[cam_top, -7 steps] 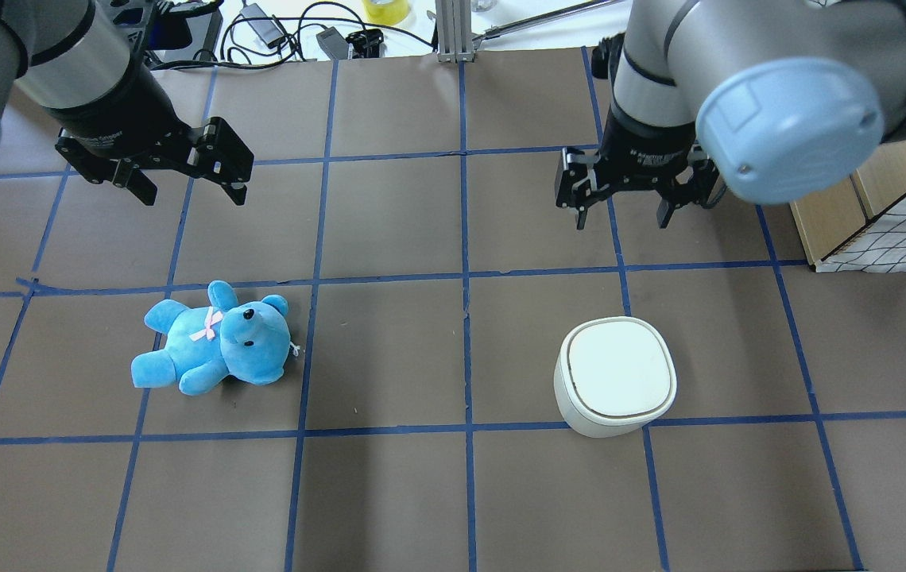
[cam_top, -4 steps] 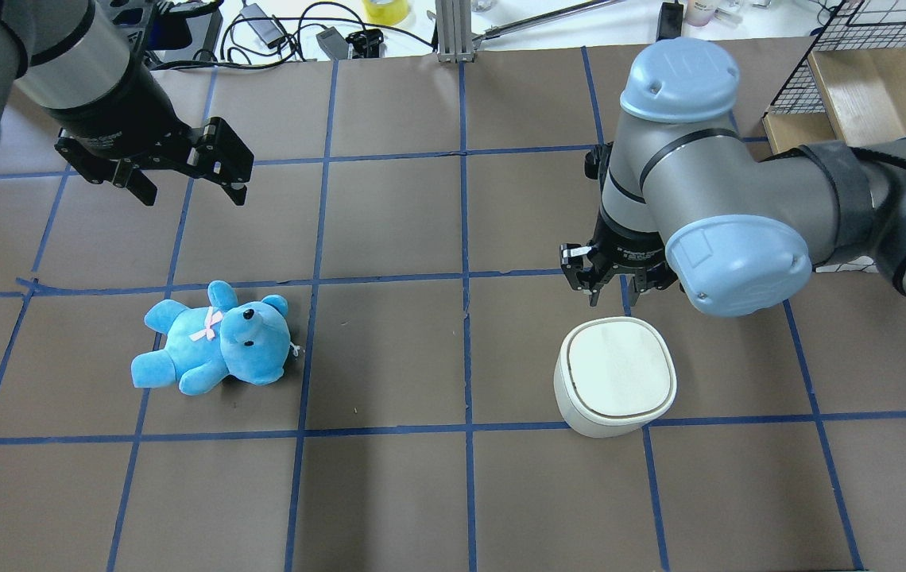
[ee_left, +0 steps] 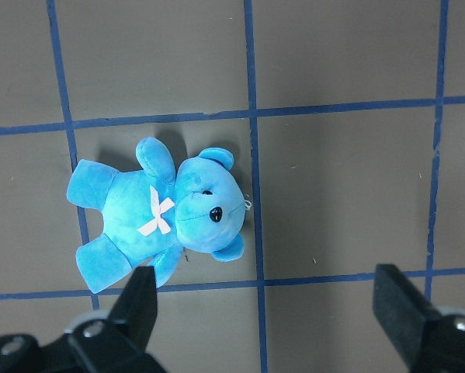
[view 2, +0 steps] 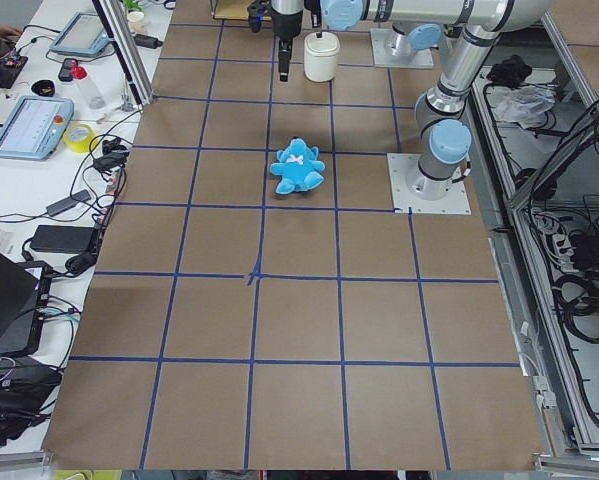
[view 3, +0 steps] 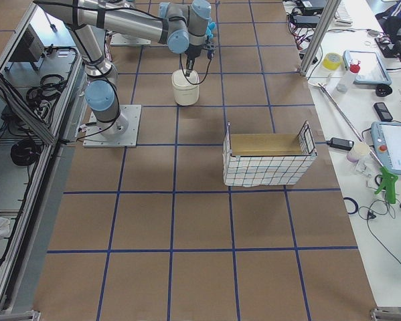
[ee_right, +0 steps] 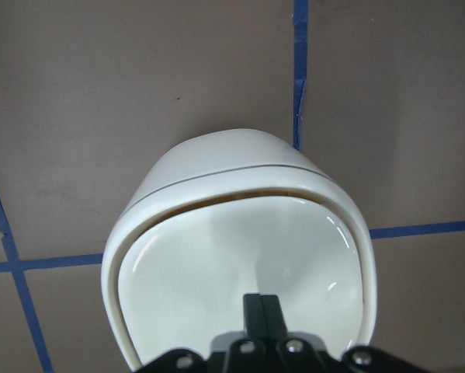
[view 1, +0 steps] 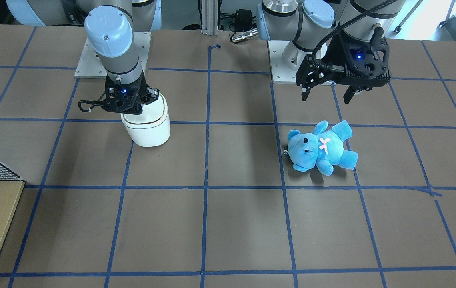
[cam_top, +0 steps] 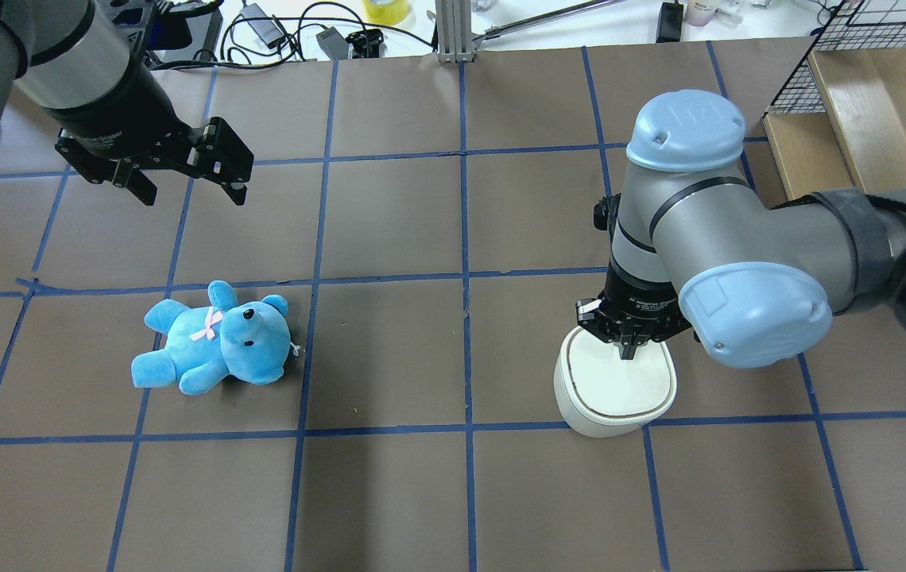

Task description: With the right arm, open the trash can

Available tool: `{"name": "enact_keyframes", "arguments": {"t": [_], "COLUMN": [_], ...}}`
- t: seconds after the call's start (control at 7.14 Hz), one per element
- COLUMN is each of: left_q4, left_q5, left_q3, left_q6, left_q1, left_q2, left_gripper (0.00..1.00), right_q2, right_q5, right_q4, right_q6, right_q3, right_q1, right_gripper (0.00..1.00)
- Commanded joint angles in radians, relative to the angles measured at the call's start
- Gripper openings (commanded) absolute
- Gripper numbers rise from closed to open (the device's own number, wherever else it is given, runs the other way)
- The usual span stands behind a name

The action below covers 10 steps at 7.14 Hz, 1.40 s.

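Observation:
The white trash can stands on the brown table; it also shows in the front view and the right-side view. My right gripper is shut, points straight down, and its tips rest on the lid's rear part. In the right wrist view the shut fingertips sit on the lid, and a thin beige gap shows at the trash can's opposite rim. My left gripper is open and empty, hovering above the table beyond a blue teddy.
The teddy lies on its back under the left gripper, as the left wrist view shows. A wire-sided wooden box stands at the table's right end. Cables and tape lie beyond the table's far edge.
My right arm has swung over the trash can and come down. Its gripper went from open to shut and now touches the lid. The left arm and the teddy have not moved.

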Motion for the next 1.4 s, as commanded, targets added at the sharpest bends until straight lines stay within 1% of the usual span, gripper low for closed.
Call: {"name": "enact_keyframes", "arguments": {"t": [0.0, 0.14, 0.28, 0.42, 0.56, 0.7, 0.84, 1.12, 1.26], "left_q4": [0.0, 0.0, 0.0, 0.0, 0.0, 0.0, 0.0, 0.0, 0.0], "left_q5": [0.0, 0.0, 0.0, 0.0, 0.0, 0.0, 0.0, 0.0, 0.002], "left_q3": [0.0, 0.0, 0.0, 0.0, 0.0, 0.0, 0.0, 0.0, 0.0], "left_q6": [0.0, 0.0, 0.0, 0.0, 0.0, 0.0, 0.0, 0.0, 0.0], "left_q1": [0.0, 0.0, 0.0, 0.0, 0.0, 0.0, 0.0, 0.0, 0.0], "left_q2": [0.0, 0.0, 0.0, 0.0, 0.0, 0.0, 0.0, 0.0, 0.0], "left_gripper": [1.0, 1.0, 1.0, 1.0, 1.0, 1.0, 1.0, 1.0, 1.0], "right_q2": [0.011, 0.006, 0.006, -0.002, -0.006, -0.014, -0.018, -0.012, -0.011], "right_q5": [-0.005, -0.026, -0.028, -0.025, -0.012, -0.009, -0.008, -0.012, -0.012], "right_q4": [-0.051, -0.054, -0.054, -0.029, 0.048, 0.143, 0.228, 0.245, 0.283], "right_q6": [-0.014, -0.014, -0.014, -0.011, -0.006, -0.009, -0.009, -0.009, -0.009], "right_q3": [0.048, 0.065, 0.051, 0.021, -0.049, -0.141, -0.223, -0.397, -0.48], "right_q1": [0.002, 0.002, -0.001, -0.001, 0.002, 0.0, 0.003, -0.001, 0.002], "right_gripper": [0.0, 0.0, 0.0, 0.0, 0.11, 0.99, 1.0, 1.0, 1.0]}}
